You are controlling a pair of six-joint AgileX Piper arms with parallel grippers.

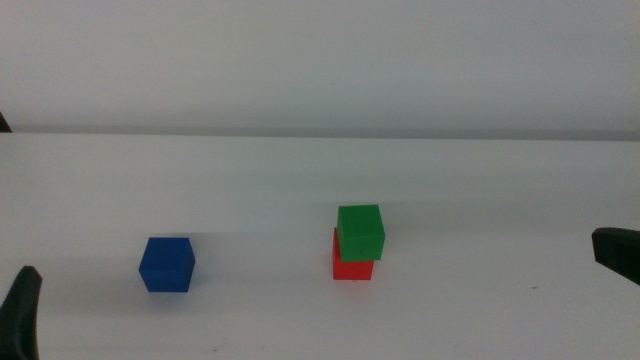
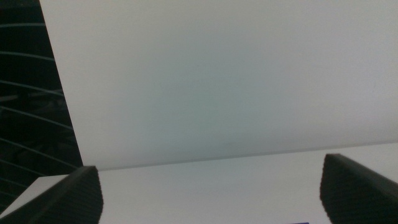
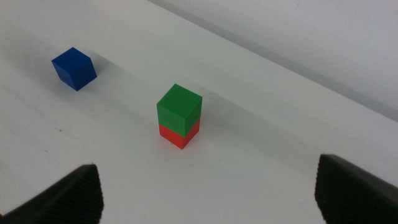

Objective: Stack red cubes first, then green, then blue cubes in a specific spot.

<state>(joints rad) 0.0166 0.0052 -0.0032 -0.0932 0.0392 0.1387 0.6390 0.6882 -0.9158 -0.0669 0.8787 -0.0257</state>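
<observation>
Currently, scanning left to right in the middle view. Left claw (image 1: 22, 310) sits at the 8 o'clock corner of the frame, only a dark sliver showing. Its own wrist camera shows both jaws spread wide with bare white desk (image 2: 217, 180) between them: released, holding nothing, about to go for the blue cube while the other arm stays aside.

Blue cube (image 1: 167, 265) lies alone on the desk at roughly 8 o'clock from the stack, well apart from it, flat on one face, turned slightly. Untouched, and nearest the left claw, so judged that arm's likely pick.

Green cube (image 1: 360, 232) rests on top of the red cube (image 1: 352, 267), the pair standing at about 5 o'clock of frame centre. Green is offset slightly toward 3 o'clock and twisted a little relative to red; the right wrist view confirms the overhang is small. Red marks the chosen spot and carries the load, hence bottom.

Right claw (image 1: 616, 255) is at the 4 o'clock edge, well away from the stack. Wrist view shows jaws wide apart, nothing gripped: released, looking down on both stacked cubes.

Judgement: two of three layers done; blue remains. Risk: the skewed green top gives a less square landing face.
</observation>
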